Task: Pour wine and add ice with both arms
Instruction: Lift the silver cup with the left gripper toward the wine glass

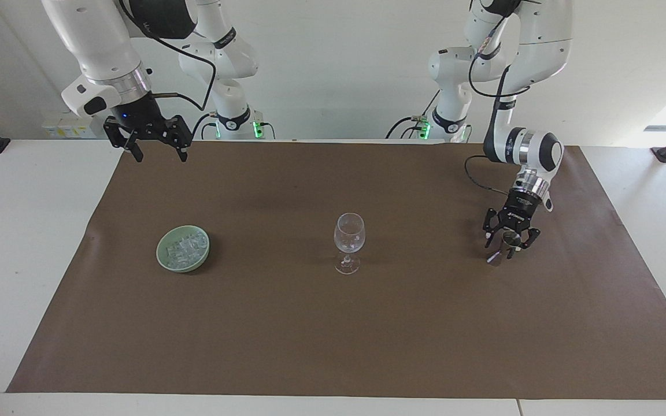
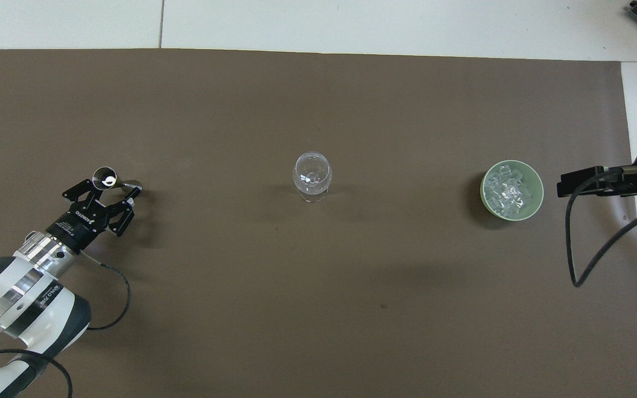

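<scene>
Two white jointed arms with silver wrist rings, black cables, black pronged tools.
</scene>
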`<state>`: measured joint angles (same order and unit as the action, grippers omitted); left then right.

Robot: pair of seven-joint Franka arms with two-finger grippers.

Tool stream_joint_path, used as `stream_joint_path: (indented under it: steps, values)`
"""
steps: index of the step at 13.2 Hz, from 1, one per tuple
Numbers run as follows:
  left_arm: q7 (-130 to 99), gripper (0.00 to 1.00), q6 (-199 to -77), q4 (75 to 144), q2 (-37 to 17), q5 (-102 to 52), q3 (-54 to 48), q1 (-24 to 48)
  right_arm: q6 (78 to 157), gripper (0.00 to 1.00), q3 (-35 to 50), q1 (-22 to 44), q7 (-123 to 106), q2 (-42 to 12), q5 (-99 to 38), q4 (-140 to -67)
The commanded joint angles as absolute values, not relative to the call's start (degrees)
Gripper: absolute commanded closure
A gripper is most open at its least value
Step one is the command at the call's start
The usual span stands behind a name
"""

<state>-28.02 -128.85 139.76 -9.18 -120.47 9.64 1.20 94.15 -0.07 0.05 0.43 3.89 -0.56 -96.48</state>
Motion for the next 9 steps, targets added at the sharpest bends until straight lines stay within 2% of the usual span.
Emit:
stream_joint_path:
  steps: [1, 3, 5, 6, 9]
  values:
    - [-27.07, 0.40, -128.41, 139.13, -10.20, -121.90, 10.11, 1.76, 93.96, 0.00, 0.09, -0.09, 0.97, 4.22, -0.26, -96.86]
    - [-27.07, 0.43, -128.32, 139.13, -10.20, -121.90, 10.11, 1.58, 93.96, 0.00, 0.09, -0.09, 0.88, 4.22, -0.26, -96.86]
    - [-27.16, 0.53, -128.23, 139.13, -10.11, -121.90, 10.11, 1.58, 93.96, 0.00, 0.09, -0.09, 0.88, 4.22, -0.26, -96.86]
    - [-27.16, 0.54, -128.32, 139.13, -10.11, -121.90, 10.11, 1.41, 93.96, 0.00, 0.09, -0.09, 0.88, 4.22, -0.26, -96.86]
    - [-27.16, 0.65, -128.06, 139.13, -10.11, -121.90, 10.11, 1.23, 93.96, 0.00, 0.09, -0.09, 0.88, 4.22, -0.26, -96.86]
